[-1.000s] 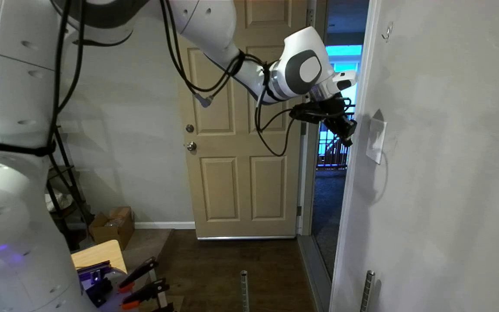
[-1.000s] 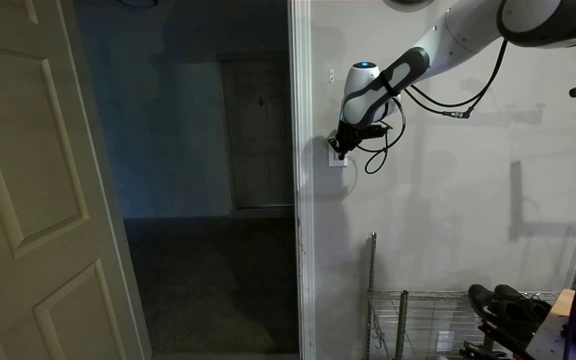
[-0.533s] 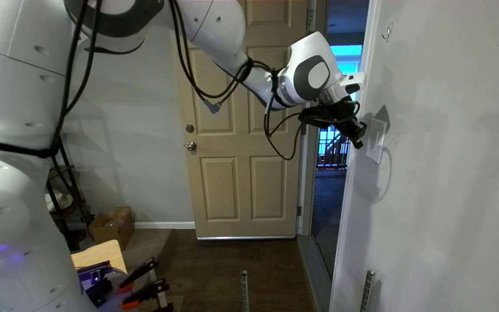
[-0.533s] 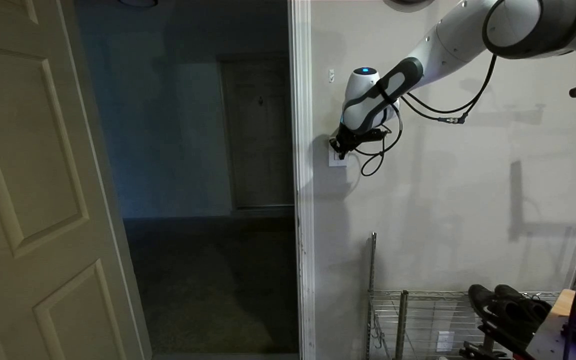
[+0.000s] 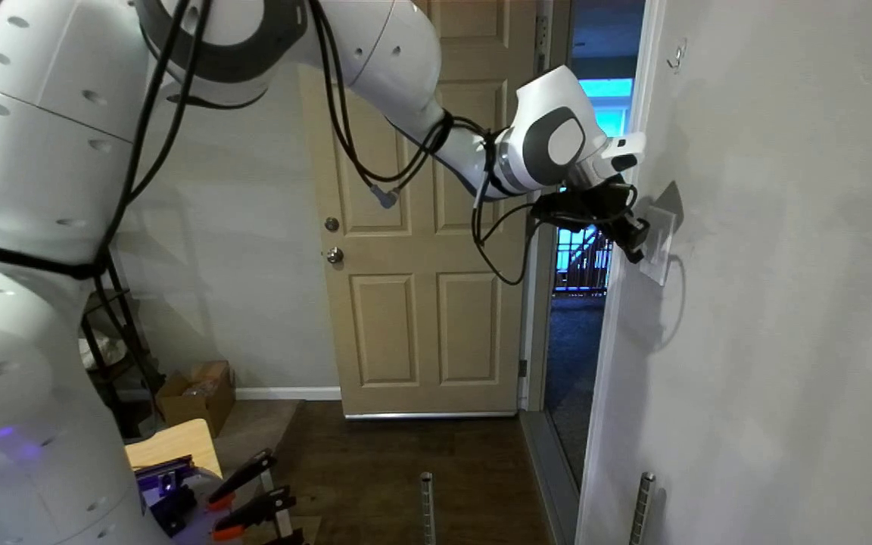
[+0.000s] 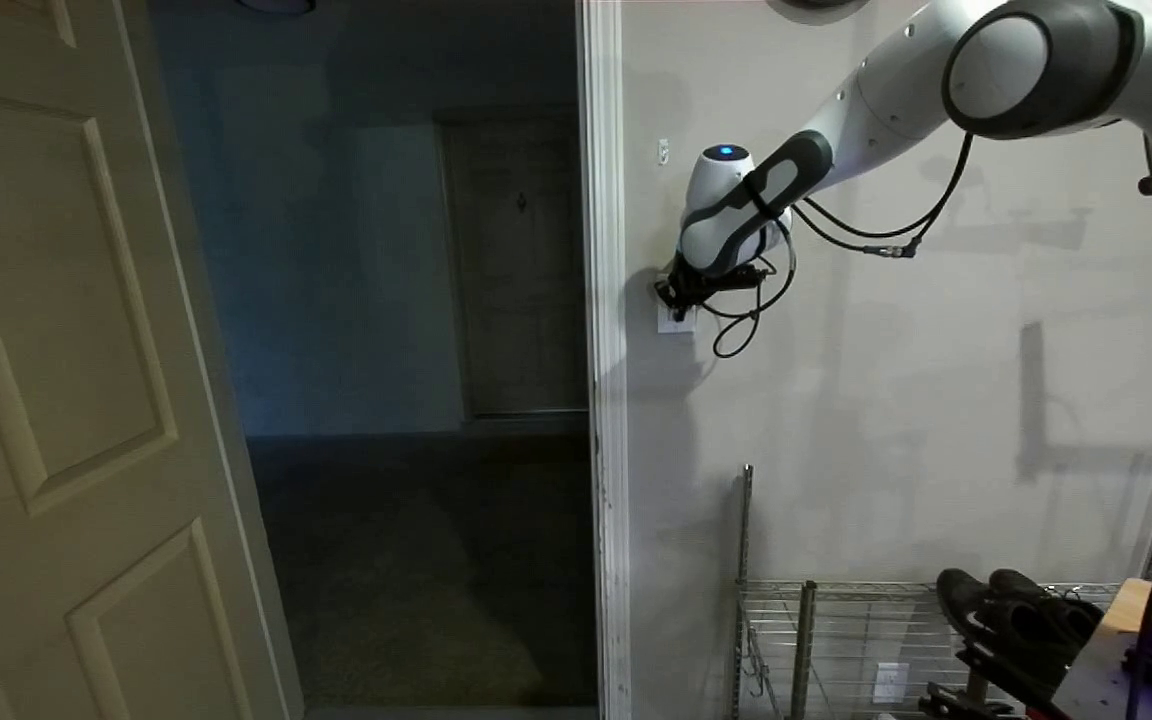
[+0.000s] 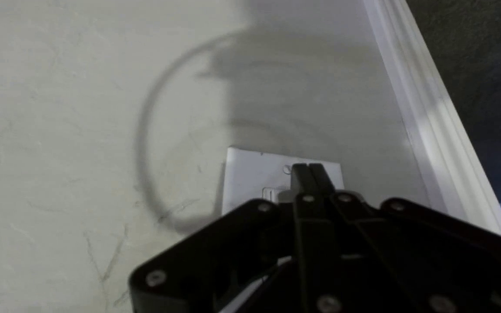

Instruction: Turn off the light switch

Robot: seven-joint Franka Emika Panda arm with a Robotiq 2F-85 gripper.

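White rectangular switch plate, wrist view: on the pale wall, its white light switch mostly hidden.
Black jointed gripper: fingers pressed together, nothing seen between; tips over the plate, contact unclear. Aimed blind, they could miss the switch or press its wrong end.
White moulded door trim: near; sideways drift might scrape it.
Black looped cable, in an exterior view: hangs slack; a twisting press could catch it.
Plate, in an exterior view: lower part shows below the gripper; excess force might crack it.
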